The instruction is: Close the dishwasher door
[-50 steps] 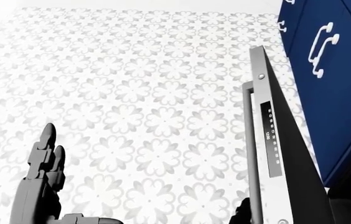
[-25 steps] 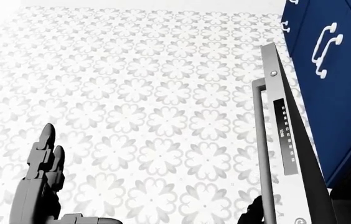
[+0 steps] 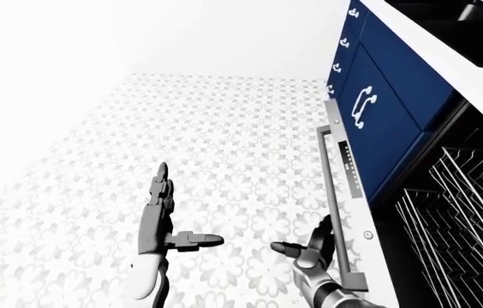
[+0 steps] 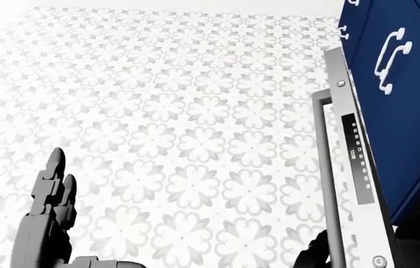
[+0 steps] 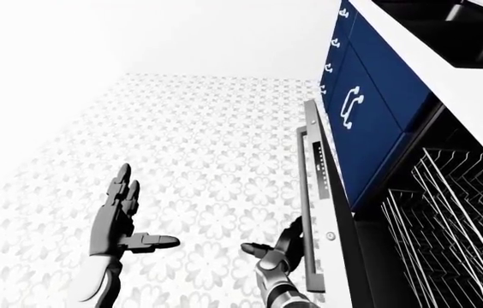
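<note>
Silver dishwasher door with long bar handle stands partly raised, just right of the right hand, whose spread fingers rest at the handle, gripping nothing. Dark wire racks show right of the door. Left hand is open-fingered, well apart over patterned floor tiles. Blue cabinets stand beyond the door.

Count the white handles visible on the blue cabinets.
5 in the left-eye view: a double cabinet handle mid-door, four drawer pulls along the cabinets' left edge. More may be out of frame.
</note>
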`<state>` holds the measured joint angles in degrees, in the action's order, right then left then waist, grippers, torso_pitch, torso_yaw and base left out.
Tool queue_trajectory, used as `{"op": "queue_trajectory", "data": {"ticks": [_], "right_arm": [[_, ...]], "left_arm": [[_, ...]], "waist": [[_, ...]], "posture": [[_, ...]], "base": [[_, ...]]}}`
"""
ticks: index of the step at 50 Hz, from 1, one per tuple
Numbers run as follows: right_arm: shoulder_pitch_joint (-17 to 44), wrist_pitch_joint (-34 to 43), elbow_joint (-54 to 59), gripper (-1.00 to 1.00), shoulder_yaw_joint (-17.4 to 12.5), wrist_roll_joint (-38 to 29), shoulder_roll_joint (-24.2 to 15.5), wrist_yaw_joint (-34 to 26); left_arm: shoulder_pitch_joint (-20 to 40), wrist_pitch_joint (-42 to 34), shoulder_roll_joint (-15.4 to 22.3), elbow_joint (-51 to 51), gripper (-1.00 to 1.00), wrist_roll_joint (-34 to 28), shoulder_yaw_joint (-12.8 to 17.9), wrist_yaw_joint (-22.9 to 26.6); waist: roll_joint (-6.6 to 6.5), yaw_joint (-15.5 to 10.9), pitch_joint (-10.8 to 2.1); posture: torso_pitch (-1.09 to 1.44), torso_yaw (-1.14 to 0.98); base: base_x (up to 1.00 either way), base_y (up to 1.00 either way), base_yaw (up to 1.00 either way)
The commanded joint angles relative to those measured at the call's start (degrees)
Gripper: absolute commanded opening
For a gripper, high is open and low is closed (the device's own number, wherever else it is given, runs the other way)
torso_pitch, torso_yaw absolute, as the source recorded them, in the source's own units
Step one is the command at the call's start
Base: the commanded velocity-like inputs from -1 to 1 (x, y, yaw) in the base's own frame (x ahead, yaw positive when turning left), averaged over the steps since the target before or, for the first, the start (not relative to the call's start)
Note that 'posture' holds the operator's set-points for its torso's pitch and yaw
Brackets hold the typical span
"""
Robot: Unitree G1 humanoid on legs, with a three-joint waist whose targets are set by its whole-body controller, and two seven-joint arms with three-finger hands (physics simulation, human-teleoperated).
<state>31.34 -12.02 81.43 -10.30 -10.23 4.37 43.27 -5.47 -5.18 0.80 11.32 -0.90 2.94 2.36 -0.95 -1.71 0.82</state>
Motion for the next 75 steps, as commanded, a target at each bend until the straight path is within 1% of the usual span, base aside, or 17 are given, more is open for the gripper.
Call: {"op": "queue_trajectory", "data": {"ticks": [1, 10, 22, 32, 47, 55, 75], "right_arm": [[1.83, -2.65, -2.86, 1.0, -0.33, -0.08, -1.73, 3.44], [1.88, -2.21, -2.88, 1.0, -0.3, -0.37, -2.4, 4.27], [2.38, -2.21, -2.98, 1.0, -0.42, -0.17, -3.69, 3.62], [3.48, -2.06, -3.28, 1.0, -0.84, 1.66, -6.07, 3.33], [4.4, -1.19, -3.5, 1.0, -0.4, 2.19, -7.87, 3.31], [4.67, -1.01, -3.66, 1.0, -0.29, 2.43, -8.85, 2.92], [5.03, -0.63, -4.2, 1.0, -0.45, 4.42, -12.31, 1.14]], "left_arm": [[0.92, 1.77, 0.15, 2.38, 1.0, 0.12, 0.11, -0.07], [1.12, 1.8, 0.19, 2.19, 1.0, 0.22, 0.25, -0.02], [0.99, 1.76, 0.17, 2.36, 1.0, 0.17, 0.17, -0.03], [1.01, 1.36, 0.13, 2.8, 1.0, 0.22, 0.17, -0.09], [1.14, 1.44, 0.18, 2.64, 1.0, 0.25, 0.23, -0.1], [1.22, 0.92, 0.31, 3.28, 1.0, 0.57, 0.73, 0.0], [1.26, 0.97, 0.17, 2.98, 1.0, 0.18, 0.25, -0.18]], "waist": [[0.25, 0.43, -1.39], [0.33, 0.32, -1.56], [0.45, 0.3, -1.57], [0.58, 0.25, -1.59], [0.86, 0.3, -1.71], [0.9, 0.33, -1.78], [1.13, 0.4, -1.85]], "posture": [[0.0, 0.0], [0.0, 0.0], [0.0, 0.0], [0.0, 0.0], [0.0, 0.0], [0.0, 0.0], [0.0, 0.0]], "base": [[0.0, 0.0, 0.0], [0.0, 0.0, 0.0], [0.0, 0.0, 0.0], [0.0, 0.0, 0.0], [0.0, 0.0, 0.0], [0.0, 0.0, 0.0], [0.0, 0.0, 0.0]]}}
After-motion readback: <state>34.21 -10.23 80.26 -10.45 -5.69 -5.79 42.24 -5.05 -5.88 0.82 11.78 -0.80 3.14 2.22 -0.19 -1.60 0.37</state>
